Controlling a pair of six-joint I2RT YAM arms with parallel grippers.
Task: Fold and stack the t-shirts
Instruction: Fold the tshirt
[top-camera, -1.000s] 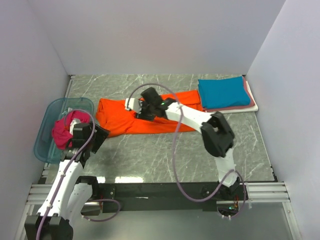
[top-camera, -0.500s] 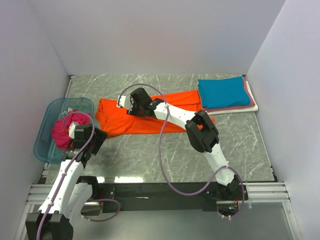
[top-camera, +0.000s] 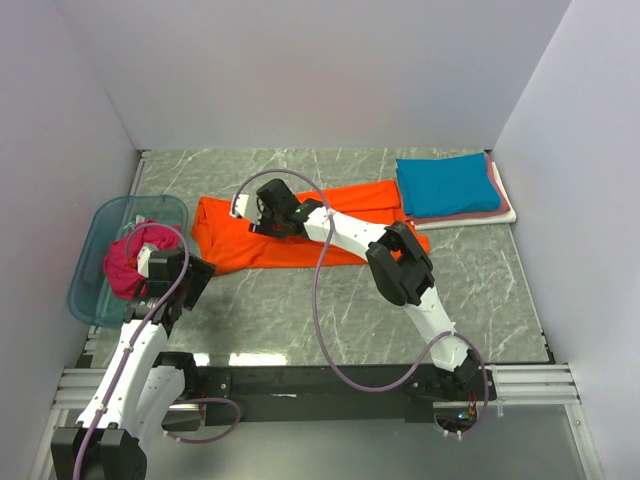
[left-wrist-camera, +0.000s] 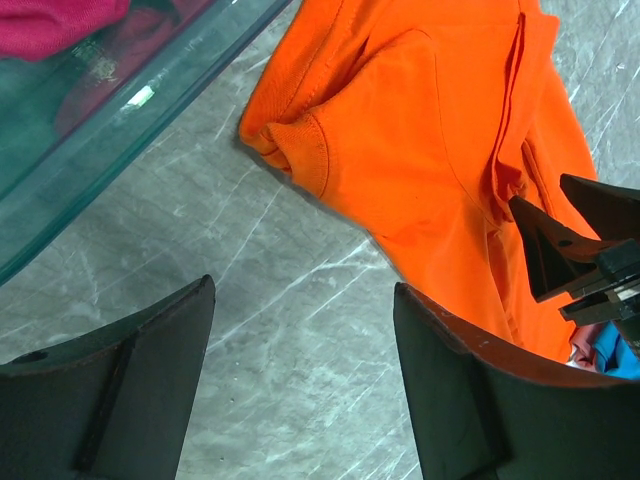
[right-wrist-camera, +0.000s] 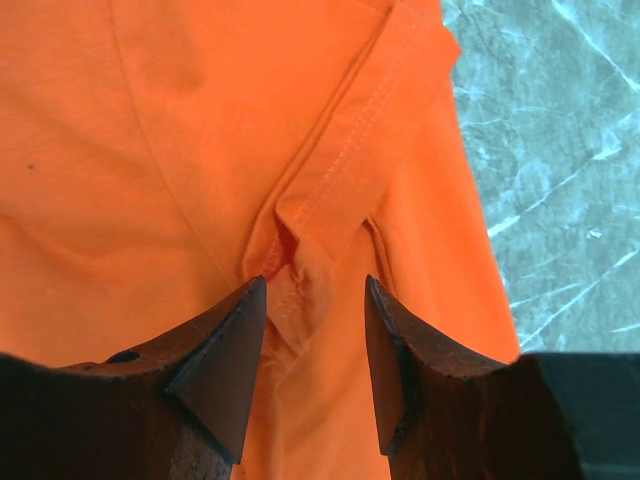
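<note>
**First:** Over at the far right corner of the table (top-camera: 300, 310), what's that pile?

**Second:** Three folded shirts: a teal tee (top-camera: 447, 185) on top, a pink tee (top-camera: 497, 195) under it and a white tee (top-camera: 508, 213) at the bottom. Only the overhead view shows the pile whole. The left wrist camera catches just a scrap of teal.

**First:** And the orange tee (top-camera: 235, 245)?

**Second:** It's spread lengthwise across the middle of the table, nearer the far edge. The right gripper (right-wrist-camera: 315, 290) is down on it. Its wrist camera shows what the overhead can't: the fingers stand apart on either side of a puckered seam (right-wrist-camera: 300, 265), with a gap showing, not pinched shut.

**First:** What about the left one?

**Second:** The left gripper (left-wrist-camera: 300, 300) is spread wide and holds nothing, over bare table near the left edge. Its camera shows a sleeve (left-wrist-camera: 300, 150) of the orange tee, cuff rolled, just beside the tub (top-camera: 100, 225). The overhead shows that end of the tee too.

**First:** Is there anything in the tub?

**Second:** A magenta tee (top-camera: 125, 262), crumpled. The tub sits along the left edge.

**First:** So what's the count?

**Second:** Five tees in all: three stacked, one orange on the table, one magenta in the tub. One tub and two grippers.
</note>
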